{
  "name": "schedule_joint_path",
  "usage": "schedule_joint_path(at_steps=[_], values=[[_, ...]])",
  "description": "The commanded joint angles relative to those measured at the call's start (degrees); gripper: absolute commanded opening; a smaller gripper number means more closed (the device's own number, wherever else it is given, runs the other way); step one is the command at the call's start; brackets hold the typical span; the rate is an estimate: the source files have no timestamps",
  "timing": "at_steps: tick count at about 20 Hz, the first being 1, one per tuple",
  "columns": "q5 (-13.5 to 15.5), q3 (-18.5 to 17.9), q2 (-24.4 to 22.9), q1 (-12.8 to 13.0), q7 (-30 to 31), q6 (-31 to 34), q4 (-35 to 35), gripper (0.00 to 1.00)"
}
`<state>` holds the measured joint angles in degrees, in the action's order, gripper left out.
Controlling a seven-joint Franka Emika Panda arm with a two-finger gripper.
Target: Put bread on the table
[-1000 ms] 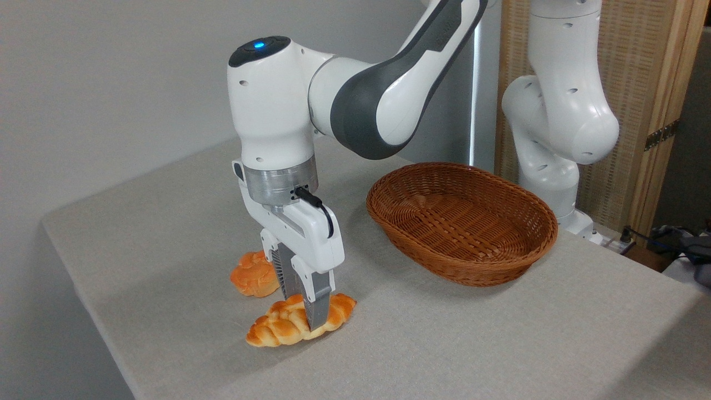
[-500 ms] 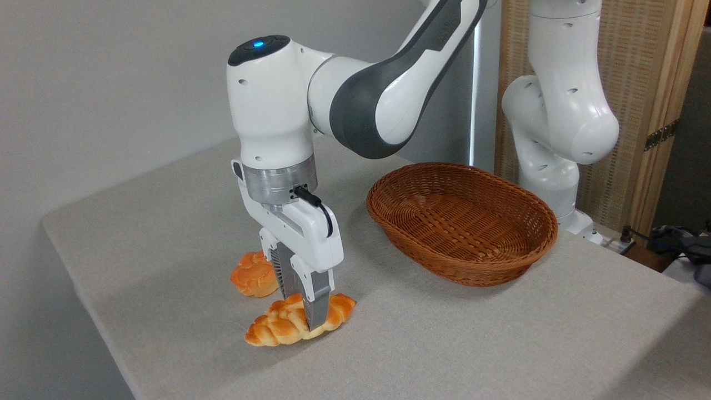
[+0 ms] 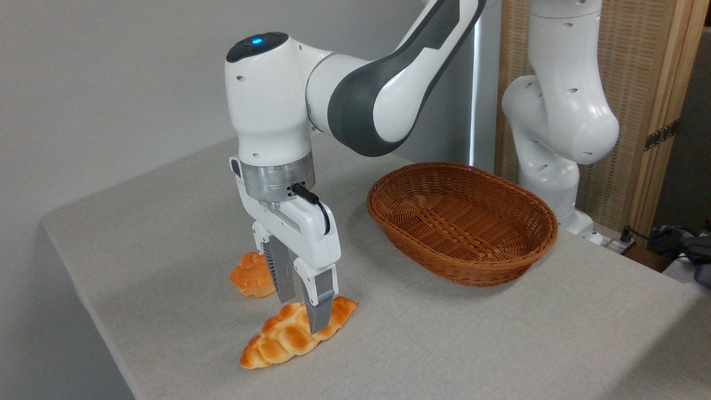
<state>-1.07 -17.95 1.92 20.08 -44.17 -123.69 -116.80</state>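
The golden braided bread [image 3: 289, 336] with browned ridges lies flat on the grey-beige table [image 3: 166, 233], near its front edge.

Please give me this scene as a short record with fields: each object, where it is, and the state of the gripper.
bread: braided loaf lying on the table near the front edge
gripper: pointing down over the loaf, fingers open astride its right part
bun: small round orange bun on the table behind the loaf, partly hidden by the gripper
basket: brown wicker basket to the right, nothing seen inside
table: grey-beige cloth surface
arm: white robot arm reaching in from upper right
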Motion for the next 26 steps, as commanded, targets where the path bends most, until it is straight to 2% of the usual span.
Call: schedule_joint_path(at_steps=[1, 5, 6, 8, 9, 11, 14, 16, 18, 19, 21, 23, 26], values=[[-0.60, 0.02, -1.74, 0.31, 2.42, 0.11, 0.08, 1.00], [0.10, 0.19, -4.38, 0.22, 3.03, 2.57, 0.69, 1.00], [0.19, 0.54, -4.56, 0.13, 3.30, 5.01, 2.00, 1.00], [0.45, 2.91, -4.12, -1.61, 3.74, 11.34, 6.04, 1.00], [0.80, 4.75, -3.60, -3.71, 3.83, 15.45, 8.84, 1.00], [1.94, 6.95, -2.98, -5.66, 4.26, 18.90, 11.66, 1.00], [2.56, 7.58, -2.98, -6.98, 7.25, 19.71, 13.61, 1.00], [1.95, 8.63, -2.63, -7.68, 10.49, 19.80, 15.10, 1.00], [1.86, 10.12, -2.19, -9.97, 12.26, 20.68, 17.12, 1.00], [1.77, 11.87, -1.66, -11.89, 12.35, 22.51, 19.13, 1.00], [1.86, 13.19, -0.44, -14.01, 12.35, 26.19, 22.64, 1.00], [1.86, 13.55, 0.88, -14.19, 12.18, 30.94, 26.52, 1.00], [1.77, 15.04, 0.98, -14.28, 12.09, 31.75, 26.80, 1.00]])
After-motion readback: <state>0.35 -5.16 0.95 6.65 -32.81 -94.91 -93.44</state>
